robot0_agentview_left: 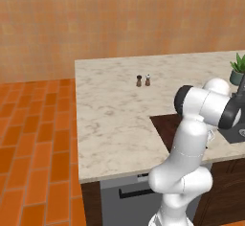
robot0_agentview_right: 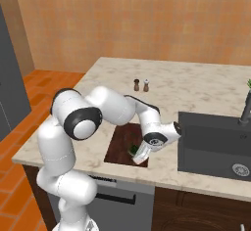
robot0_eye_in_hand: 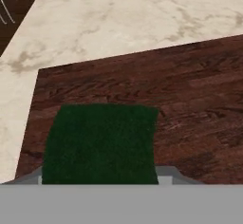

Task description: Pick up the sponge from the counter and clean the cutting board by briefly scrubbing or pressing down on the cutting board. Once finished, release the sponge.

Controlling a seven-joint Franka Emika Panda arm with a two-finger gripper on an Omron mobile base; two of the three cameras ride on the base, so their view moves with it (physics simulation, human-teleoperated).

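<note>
sponge (robot0_eye_in_hand: 100,142) on cutting board (robot0_eye_in_hand: 190,90)

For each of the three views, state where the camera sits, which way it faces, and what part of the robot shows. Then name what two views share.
Left base view: behind the arm, left side, looking forward and down over the counter; arm at lower right.
Right base view: behind, right side; arm at lower left, gripper low over the cutting board.
Hand view: on the hand, looking along the gripper at the sponge.
Shared: both base views show the shakers.
</note>
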